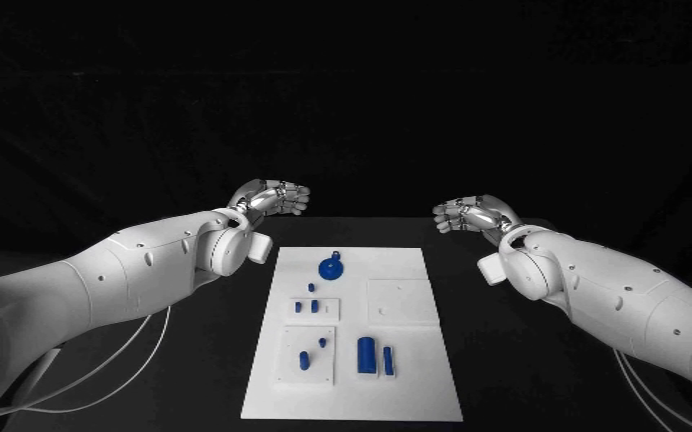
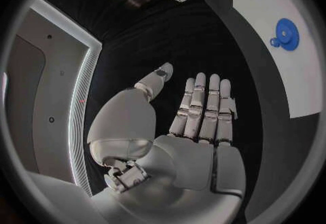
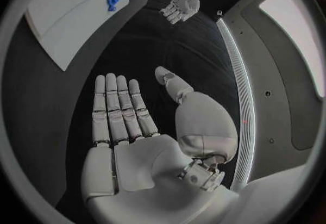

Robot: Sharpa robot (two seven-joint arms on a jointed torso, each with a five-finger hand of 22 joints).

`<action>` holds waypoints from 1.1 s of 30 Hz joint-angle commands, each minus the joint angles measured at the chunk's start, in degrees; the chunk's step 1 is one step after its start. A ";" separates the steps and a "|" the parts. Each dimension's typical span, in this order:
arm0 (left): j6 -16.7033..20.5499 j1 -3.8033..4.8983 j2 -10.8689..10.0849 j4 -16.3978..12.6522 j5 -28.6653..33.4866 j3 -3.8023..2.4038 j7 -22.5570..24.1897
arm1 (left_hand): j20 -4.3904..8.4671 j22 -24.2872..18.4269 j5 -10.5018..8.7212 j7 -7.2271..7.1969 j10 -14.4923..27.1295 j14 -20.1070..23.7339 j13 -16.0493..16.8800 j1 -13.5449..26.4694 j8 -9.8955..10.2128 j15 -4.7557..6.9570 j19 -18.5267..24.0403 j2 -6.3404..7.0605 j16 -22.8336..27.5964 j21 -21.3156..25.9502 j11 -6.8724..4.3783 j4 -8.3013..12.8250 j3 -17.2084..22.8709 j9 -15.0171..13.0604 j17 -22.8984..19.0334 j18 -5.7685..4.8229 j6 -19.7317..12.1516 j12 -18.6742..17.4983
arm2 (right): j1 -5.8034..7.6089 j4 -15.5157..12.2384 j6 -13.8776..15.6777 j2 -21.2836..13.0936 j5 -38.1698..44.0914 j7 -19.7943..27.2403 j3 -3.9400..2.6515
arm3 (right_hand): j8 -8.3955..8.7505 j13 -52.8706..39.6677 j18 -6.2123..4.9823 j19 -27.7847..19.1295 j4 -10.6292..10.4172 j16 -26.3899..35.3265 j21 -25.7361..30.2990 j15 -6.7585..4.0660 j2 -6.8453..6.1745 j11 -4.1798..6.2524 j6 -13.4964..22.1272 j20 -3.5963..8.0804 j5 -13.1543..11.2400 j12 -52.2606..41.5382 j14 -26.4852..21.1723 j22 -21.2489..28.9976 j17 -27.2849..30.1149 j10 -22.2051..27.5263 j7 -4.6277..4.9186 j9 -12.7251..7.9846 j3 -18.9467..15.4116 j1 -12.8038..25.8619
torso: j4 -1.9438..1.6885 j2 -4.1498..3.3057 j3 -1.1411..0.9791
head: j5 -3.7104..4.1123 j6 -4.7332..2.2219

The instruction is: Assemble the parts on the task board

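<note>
Task board (image 1: 411, 372) lies mid-desk (image 1: 188, 392); blue gear (image 1: 332, 269) at its far end, small blue pegs (image 1: 306, 305) mid-board, longer blue pieces (image 1: 368, 355) nearer the robot. Left hand (image 1: 270, 197) and right hand (image 1: 472, 215) hover beyond the far edge, fingers (image 2: 204, 107) straight, holding nothing. Scene fits either an opening or a closing stage; any grasp should descend squarely, pinching one piece alone.

White arms (image 1: 137, 267), seemingly silver fingers (image 2: 204, 107)

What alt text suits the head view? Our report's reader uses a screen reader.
Both robot hands, left hand and right hand, hover open beyond a white task board holding untouched blue parts on a black table.
</note>
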State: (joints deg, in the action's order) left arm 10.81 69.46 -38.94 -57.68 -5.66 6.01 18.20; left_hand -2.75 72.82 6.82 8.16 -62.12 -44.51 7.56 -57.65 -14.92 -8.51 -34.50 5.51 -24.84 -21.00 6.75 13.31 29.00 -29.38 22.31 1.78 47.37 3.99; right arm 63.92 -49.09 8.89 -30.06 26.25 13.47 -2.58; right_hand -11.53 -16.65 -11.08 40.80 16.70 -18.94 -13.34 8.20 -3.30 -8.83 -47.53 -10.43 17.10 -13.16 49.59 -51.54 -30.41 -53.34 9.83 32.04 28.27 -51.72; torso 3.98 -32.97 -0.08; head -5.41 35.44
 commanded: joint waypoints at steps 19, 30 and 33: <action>18.64 -5.24 -3.15 -17.99 3.36 -3.38 6.59 | 2.75 -72.82 -6.82 -8.16 62.12 44.51 -7.56 57.65 14.92 8.51 34.50 -5.51 24.84 21.00 -6.75 -13.31 -29.00 29.38 -22.31 -1.78 -47.37 -3.99 | -1.75 -18.37 15.97 -6.59 -12.22 7.68 0.95 | 11.53 16.65 11.08 -40.80 -16.70 18.94 13.34 -8.20 3.30 8.83 47.53 10.43 -17.10 13.16 -49.59 51.54 30.41 53.34 -9.83 -32.04 -28.27 51.72 | -3.96 1.78 0.08 | 5.37 -1.05; 32.18 -8.99 -5.55 -31.18 5.49 -5.81 11.21 | 2.75 -72.82 -6.82 -8.16 62.12 44.51 -7.56 57.65 14.92 8.51 34.50 -5.51 24.84 21.00 -6.75 -13.31 -29.00 29.38 -22.31 -1.78 -47.37 -3.99 | -3.37 -36.47 31.47 -13.06 -23.51 14.64 2.26 | 11.53 16.65 11.08 -40.80 -16.70 18.94 13.34 -8.20 3.30 8.83 47.53 10.43 -17.10 13.16 -49.59 51.54 30.41 53.34 -9.83 -32.04 -28.27 51.72 | -3.98 1.79 0.08 | 5.41 -1.06; 33.19 -9.27 -5.73 -32.17 5.65 -5.99 11.56 | 2.75 -72.82 -6.82 -8.16 62.12 44.51 -7.56 57.65 14.92 8.51 34.50 -5.51 24.84 21.00 -6.75 -13.31 -29.00 29.38 -22.31 -1.78 -47.37 -3.99 | -3.59 -38.99 33.62 -13.96 -25.08 15.60 2.45 | 11.53 16.65 11.08 -40.80 -16.70 18.94 13.34 -8.20 3.30 8.83 47.53 10.43 -17.10 13.16 -49.59 51.54 30.41 53.34 -9.83 -32.04 -28.27 51.72 | -3.98 1.79 0.08 | 5.41 -1.06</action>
State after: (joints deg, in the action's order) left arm 39.02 60.27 -44.65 -89.46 -1.12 0.13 26.64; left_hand 0.01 0.10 0.27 -0.02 -0.30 -0.21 0.07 -0.41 -0.39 -0.01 -0.21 -0.03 -0.20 -0.20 0.00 -0.02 0.18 -0.09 0.05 0.89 0.28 0.39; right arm 60.40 -87.48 36.53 -43.86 5.62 25.04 -0.13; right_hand -0.20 -0.05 -0.35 0.28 0.00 -0.20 -0.20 0.02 0.00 0.00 -0.26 0.01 0.20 -0.20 0.27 -0.05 -0.06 -0.21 -0.01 0.05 0.26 -0.33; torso 0.03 -31.19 0.01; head -0.01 34.38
